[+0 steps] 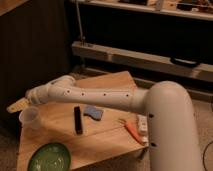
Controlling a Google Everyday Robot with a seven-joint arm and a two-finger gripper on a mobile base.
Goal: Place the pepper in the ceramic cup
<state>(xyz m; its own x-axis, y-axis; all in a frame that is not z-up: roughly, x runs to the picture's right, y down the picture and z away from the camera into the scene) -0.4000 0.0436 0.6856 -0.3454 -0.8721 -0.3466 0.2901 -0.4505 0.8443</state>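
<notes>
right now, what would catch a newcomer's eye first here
The big white arm stretches across the wooden table, its gripper open at the far left edge, close by the pale ceramic cup. The orange pepper lies at the table's right edge, near the arm's base. A green bowl sits at the front left corner.

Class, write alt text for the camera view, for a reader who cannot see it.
A white robot arm stretches left across a wooden table, its gripper near the ceramic cup at the left edge. The pepper lies at the right edge, untouched; a green bowl, black stick and blue object also sit on the table.
</notes>
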